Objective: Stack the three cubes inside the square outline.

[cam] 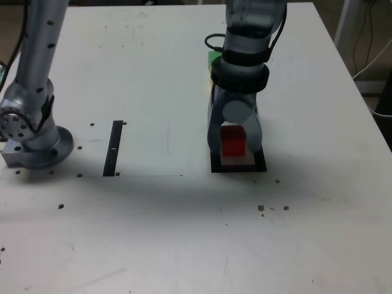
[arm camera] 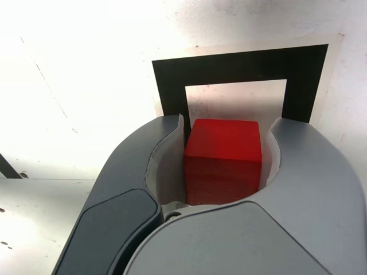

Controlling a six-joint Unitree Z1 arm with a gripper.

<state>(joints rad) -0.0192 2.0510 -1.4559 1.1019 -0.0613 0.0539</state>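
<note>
Holds the red cube (arm camera: 222,163) narrowly between the pads of the gripper (cam: 233,144), over the square outline (arm camera: 243,67). Looks light, stiff, perhaps smooth; grip best across opposite flat sides. Watch the green cube (cam: 214,57) and partly hidden yellow cube (cam: 212,78) behind the gripper; move across open desk (cam: 165,245) in front.

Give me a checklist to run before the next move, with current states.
1. Red cube between the end effector's jaws, both closed on it: ok
2. Red cube seen within the square outline in both views: ok
3. Red cube resting on the surface: cannot tell
4. Top of red cube bare: ok
5. Green cube and yellow cube fully visible in exterior view: not ok, arm mostly covers them
6. Green and yellow cubes stacked on red: not ok
</note>
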